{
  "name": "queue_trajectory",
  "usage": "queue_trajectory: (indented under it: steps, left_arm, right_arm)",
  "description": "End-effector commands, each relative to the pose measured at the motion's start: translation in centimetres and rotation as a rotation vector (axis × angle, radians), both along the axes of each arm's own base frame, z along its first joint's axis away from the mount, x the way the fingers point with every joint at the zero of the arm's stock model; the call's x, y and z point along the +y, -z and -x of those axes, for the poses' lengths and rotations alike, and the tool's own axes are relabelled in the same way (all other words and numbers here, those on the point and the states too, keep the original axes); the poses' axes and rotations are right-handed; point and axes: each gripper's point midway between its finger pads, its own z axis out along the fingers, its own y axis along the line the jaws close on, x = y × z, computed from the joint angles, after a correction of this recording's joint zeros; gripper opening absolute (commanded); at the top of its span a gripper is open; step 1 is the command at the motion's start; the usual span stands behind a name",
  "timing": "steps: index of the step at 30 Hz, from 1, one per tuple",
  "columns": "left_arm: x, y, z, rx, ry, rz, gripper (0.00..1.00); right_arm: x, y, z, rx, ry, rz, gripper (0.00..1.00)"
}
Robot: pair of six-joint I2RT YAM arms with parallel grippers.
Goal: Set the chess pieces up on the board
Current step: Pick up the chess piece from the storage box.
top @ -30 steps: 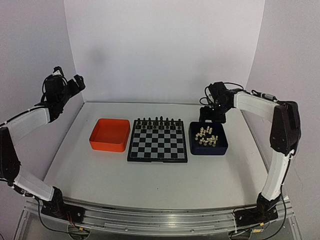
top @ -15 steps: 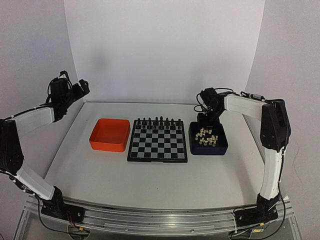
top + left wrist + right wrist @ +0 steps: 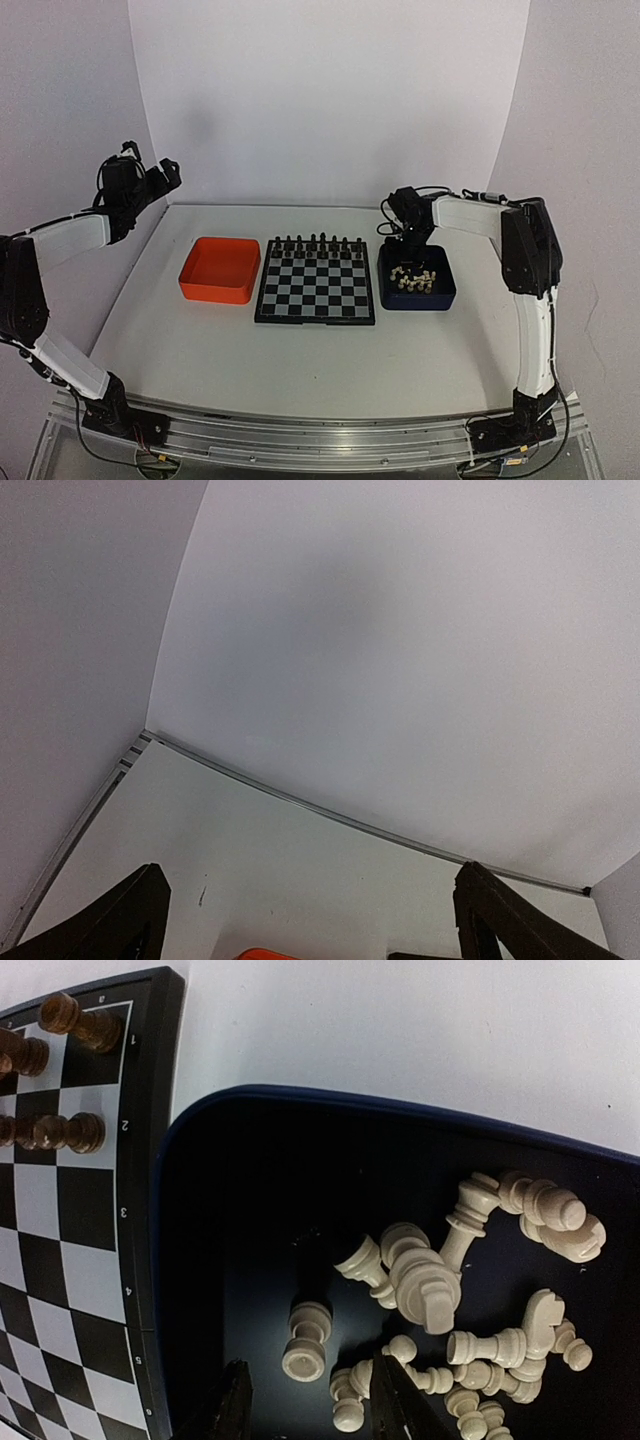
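Several cream-white chess pieces (image 3: 430, 1290) lie in a heap in the dark blue tray (image 3: 416, 290), right of the board (image 3: 316, 282). One white piece (image 3: 307, 1340) lies apart from the heap, just beyond my right gripper (image 3: 308, 1400). That gripper is open and empty, its fingertips (image 3: 238, 1400) low inside the tray's far left part. In the top view the right gripper (image 3: 403, 243) hangs over the tray's back edge. My left gripper (image 3: 155, 172) is open and empty, raised at the far left near the wall. Black pieces (image 3: 315, 243) stand in the board's far rows.
An empty orange tray (image 3: 220, 268) sits left of the board. The board's corner with brown-black pieces (image 3: 70, 1020) shows left of the blue tray's rim (image 3: 170, 1170). The white back wall and side walls enclose the table.
My right gripper has moved left and down from behind the blue tray into its far left part. My left gripper has shifted slightly right and down.
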Motion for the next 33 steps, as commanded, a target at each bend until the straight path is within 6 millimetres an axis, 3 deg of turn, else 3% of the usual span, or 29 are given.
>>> queue_trajectory:
  steps: [1,11,17,20,26,33]
  left_arm:
    - [-0.4,-1.5,-0.4,-0.048,0.019,0.005,1.0]
    - [-0.3,-1.3,-0.2,-0.042,0.014,0.007,1.0]
    - [-0.3,-1.0,0.0,-0.037,0.015,0.011,1.0]
    - [-0.3,-1.0,0.0,-0.037,0.016,0.013,1.0]
    - [-0.5,-1.2,0.4,-0.043,0.025,0.026,1.0]
    - [-0.9,-1.1,1.3,-0.025,0.055,0.042,1.0]
  right_arm:
    - [0.8,-0.1,-0.6,-0.005,-0.026,-0.006,0.35]
    - [0.9,1.2,-0.7,0.013,-0.039,0.008,0.24]
    - [1.3,0.8,-0.7,0.006,-0.051,0.0,0.03]
    - [1.4,-0.5,-0.5,-0.022,-0.062,0.008,0.0]
    - [1.0,-5.0,0.2,-0.106,-0.059,0.011,0.0]
    - [1.9,-8.7,3.3,-0.145,-0.097,-0.009,0.0]
